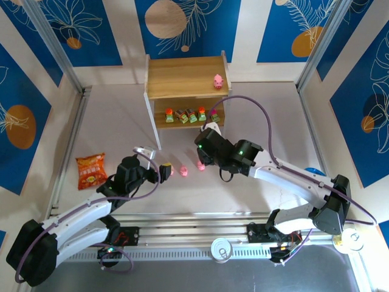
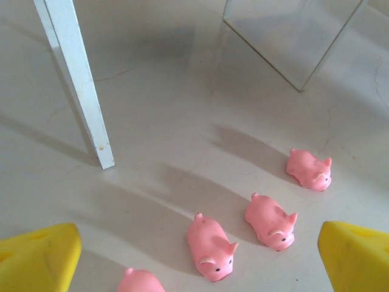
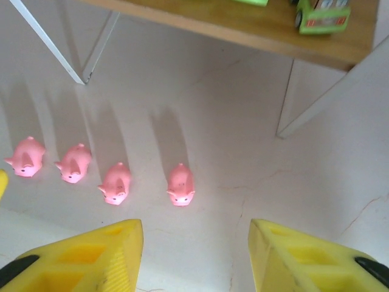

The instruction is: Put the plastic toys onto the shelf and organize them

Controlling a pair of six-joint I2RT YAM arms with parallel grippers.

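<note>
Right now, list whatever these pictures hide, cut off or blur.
- Top view: left gripper and right gripper cover part of the pig row; its count is unclear there.
- Left wrist: nearest pig is cut off by the bottom edge.
- Right wrist: a green toy on the shelf is cut by the top edge.
- Top view: lower-tier toys are too small for detail.

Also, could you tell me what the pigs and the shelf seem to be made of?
Pigs: probably moulded plastic or rubber, smooth matte pink with rounded edges. Shelf: boards look like light wood, with faint grain; legs white and smooth, painted wood or metal, hard to tell.
</note>
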